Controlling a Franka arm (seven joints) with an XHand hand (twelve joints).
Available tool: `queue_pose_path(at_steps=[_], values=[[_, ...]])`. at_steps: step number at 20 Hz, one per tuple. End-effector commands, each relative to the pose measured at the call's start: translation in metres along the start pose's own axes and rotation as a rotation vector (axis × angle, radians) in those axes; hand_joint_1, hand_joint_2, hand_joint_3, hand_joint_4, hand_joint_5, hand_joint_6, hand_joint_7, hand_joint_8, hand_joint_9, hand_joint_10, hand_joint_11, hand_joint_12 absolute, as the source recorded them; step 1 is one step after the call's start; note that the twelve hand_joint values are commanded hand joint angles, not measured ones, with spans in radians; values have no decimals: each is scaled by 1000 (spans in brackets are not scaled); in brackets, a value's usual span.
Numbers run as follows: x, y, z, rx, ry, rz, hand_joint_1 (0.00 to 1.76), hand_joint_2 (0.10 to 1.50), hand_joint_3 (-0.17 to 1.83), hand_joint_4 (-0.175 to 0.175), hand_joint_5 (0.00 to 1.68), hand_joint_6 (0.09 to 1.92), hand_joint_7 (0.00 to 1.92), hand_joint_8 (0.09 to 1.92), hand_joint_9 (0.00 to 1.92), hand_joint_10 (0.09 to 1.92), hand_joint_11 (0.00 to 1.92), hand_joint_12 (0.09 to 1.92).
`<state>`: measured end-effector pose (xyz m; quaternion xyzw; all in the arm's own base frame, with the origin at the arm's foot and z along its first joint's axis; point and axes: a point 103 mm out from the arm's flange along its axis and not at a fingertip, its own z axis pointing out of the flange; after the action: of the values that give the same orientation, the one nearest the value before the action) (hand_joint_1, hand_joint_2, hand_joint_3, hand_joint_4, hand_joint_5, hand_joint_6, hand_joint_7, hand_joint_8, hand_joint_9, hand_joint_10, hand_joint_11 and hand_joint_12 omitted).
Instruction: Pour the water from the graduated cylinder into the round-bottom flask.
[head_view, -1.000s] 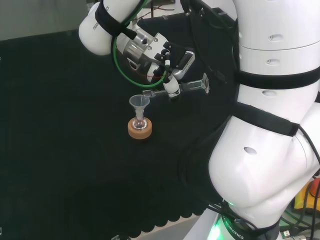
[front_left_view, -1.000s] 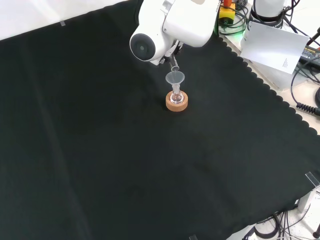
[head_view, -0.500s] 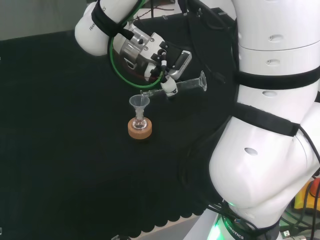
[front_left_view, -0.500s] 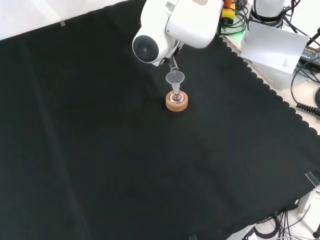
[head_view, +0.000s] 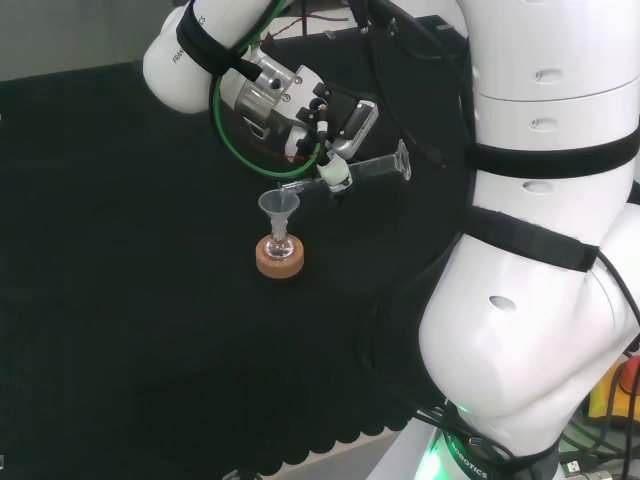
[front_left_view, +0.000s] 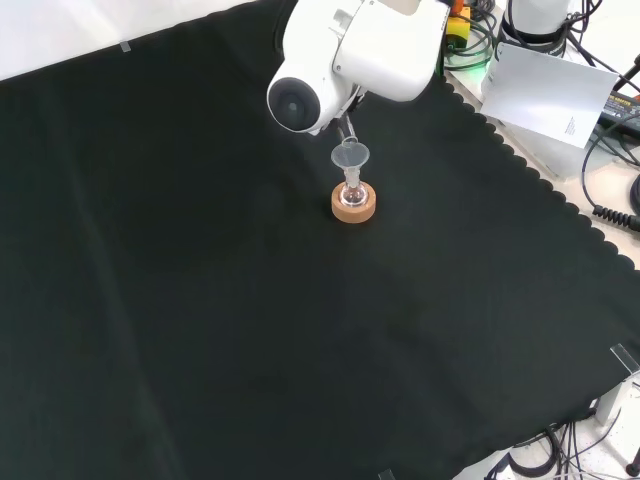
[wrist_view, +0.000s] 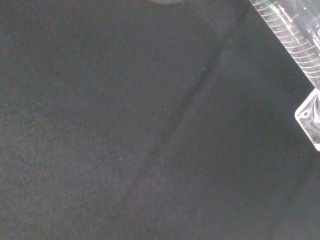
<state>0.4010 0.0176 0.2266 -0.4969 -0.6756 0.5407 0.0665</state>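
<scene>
My head camera looks over the arm from behind. My front camera looks down from across. Both see the cork stand (head_view: 280, 257) mid-frame. My wrist camera sits close above the cloth (wrist_view: 125, 140).

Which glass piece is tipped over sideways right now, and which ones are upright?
The cylinder in the hand lies nearly level, mouth over the funnel. Funnel and flask stand upright.

we see even, soft overhead light, and the black cloth (front_left_view: 250, 330) swallows shadows. the white arm link (head_view: 540, 300) glares brightly. the wrist view looks dim and grainy.
</scene>
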Motion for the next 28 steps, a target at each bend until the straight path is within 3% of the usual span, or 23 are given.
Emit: queue_pose_path(at_steps=[1,7,13,17,23,28], values=[[-1,2,4,-4,10,-5,1142,1153,-1,-175,922,1105,1165,407,1369,87,1223,761],[1,1,4,-24,17,-17,1141,1153,-1,-175,922,1106,1164,406,1368,87,1223,761],[-2,1,12,-123,80,-76,1141,1153,-1,-175,921,1107,1163,405,1368,87,1223,760],[-8,-1,15,-202,171,-101,1141,1153,0,-175,921,1107,1163,405,1368,87,1224,760],[-16,0,18,-319,350,-184,1141,1154,0,-175,919,1109,1162,405,1366,87,1225,760],[-25,4,22,-426,453,-246,1140,1155,0,-175,918,1112,1160,404,1364,87,1226,760]])
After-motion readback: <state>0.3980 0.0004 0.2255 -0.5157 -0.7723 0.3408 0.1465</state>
